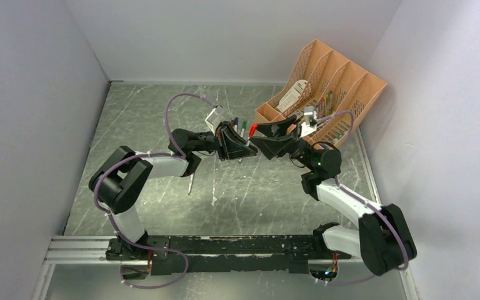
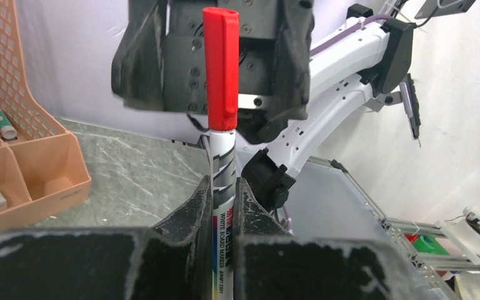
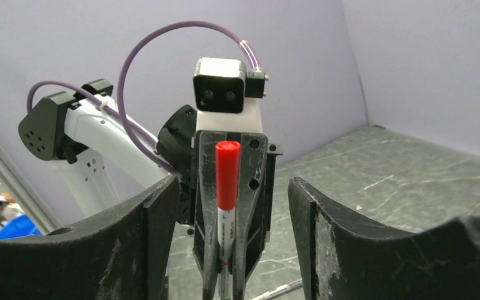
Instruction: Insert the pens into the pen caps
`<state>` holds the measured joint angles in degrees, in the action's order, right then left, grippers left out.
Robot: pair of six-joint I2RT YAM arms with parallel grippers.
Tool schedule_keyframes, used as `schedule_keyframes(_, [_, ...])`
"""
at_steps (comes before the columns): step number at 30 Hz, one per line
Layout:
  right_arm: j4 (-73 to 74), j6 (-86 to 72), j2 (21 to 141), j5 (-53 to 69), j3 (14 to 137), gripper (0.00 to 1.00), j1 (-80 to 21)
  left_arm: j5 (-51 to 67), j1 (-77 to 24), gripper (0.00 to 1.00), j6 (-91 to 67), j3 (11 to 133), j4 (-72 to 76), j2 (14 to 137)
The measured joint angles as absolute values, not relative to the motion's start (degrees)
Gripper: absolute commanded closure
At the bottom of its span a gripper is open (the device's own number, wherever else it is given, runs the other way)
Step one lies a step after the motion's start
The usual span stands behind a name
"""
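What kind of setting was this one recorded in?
Most likely a lab robot cell, not a real office: plain white walls box in a grey marbled tabletop, two robot arms are bolted to an aluminium rail, and an orange desk organiser stands in the far corner.

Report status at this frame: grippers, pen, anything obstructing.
Left gripper shut on pen. Right gripper open, facing red cap, not gripping it. Cap seated on pen's end. Four loose pens on table below, apart from both grippers.

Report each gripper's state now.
Left gripper: shut on the pen, red cap on it.
Right gripper: open, holding nothing.
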<state>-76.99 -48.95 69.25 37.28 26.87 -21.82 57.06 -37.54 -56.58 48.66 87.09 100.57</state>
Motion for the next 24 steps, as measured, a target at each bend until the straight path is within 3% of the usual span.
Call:
schedule_keyframes(6, [-63.0, -39.5, 62.0, 37.7, 30.4, 0.32, -21.8, 57.7, -37.5, 0.93, -51.8, 48.7, 86.7, 100.5])
schedule_keyframes(9, [-57.6, -37.0, 61.2, 37.6, 32.3, 0.41, -21.8, 57.8, -37.5, 0.93, -49.3, 48.7, 85.8, 100.4])
schedule_keyframes(21, [-47.9, -34.9, 62.4, 37.7, 37.0, 0.53, -21.8, 57.0, -37.3, 0.93, -39.6, 48.7, 76.4, 98.3])
schedule_keyframes(24, [-47.2, -34.9, 62.8, 38.2, 37.0, 0.64, -21.8, 56.8, -37.3, 0.93, -39.3, 48.7, 76.2, 98.3])
